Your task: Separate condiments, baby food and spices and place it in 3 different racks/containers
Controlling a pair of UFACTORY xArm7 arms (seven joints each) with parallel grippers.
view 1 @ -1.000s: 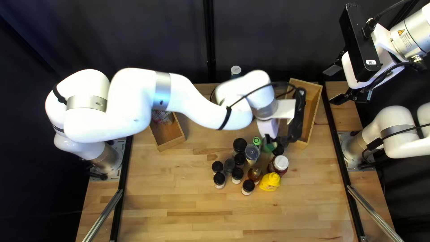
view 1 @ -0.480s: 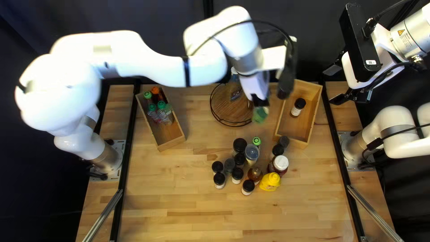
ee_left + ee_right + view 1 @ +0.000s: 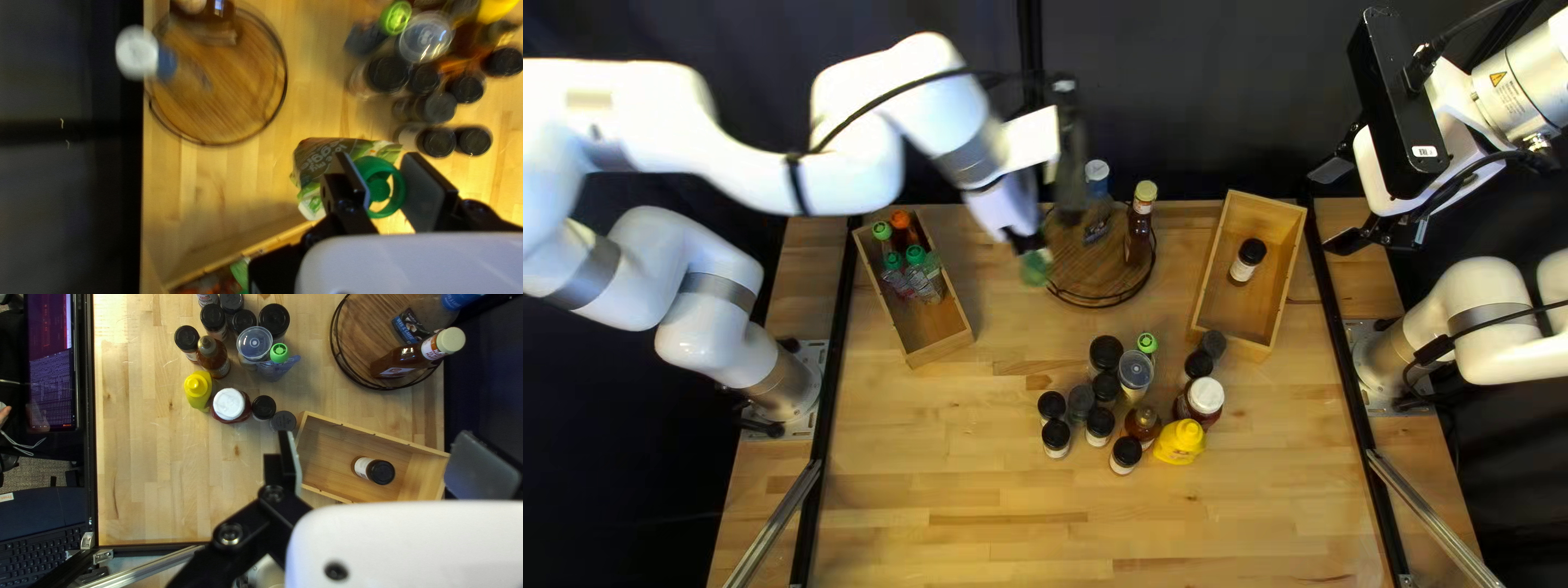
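Observation:
In the top left view my left gripper (image 3: 1026, 242) hangs above the table between the left wooden box (image 3: 937, 351) and the round rack (image 3: 1084, 285). My left gripper (image 3: 384, 182) is shut on the green cap of a baby food pouch (image 3: 321, 158). Green- and orange-capped pouches (image 3: 917, 272) stand in the left box. Two bottles, one a brown sauce bottle (image 3: 1138, 223), are on the round rack. One spice jar (image 3: 1247, 261) lies in the right wooden box (image 3: 1228, 340). My right gripper (image 3: 1342, 205) is raised past the table's right side; its own view shows the right gripper (image 3: 381, 463) wide open, holding nothing.
Mid-table stands a cluster of black-capped jars (image 3: 1100, 425), a yellow mustard bottle (image 3: 1179, 441), a white-lidded red jar (image 3: 1204, 400) and a green-capped pouch (image 3: 1147, 344). Metal rails (image 3: 773, 523) edge the table. A person's hand (image 3: 4, 414) shows beyond the near edge.
My left arm has lifted from the cluster with a green-capped pouch and swung left, past the round rack toward the left box. My right arm has stayed still.

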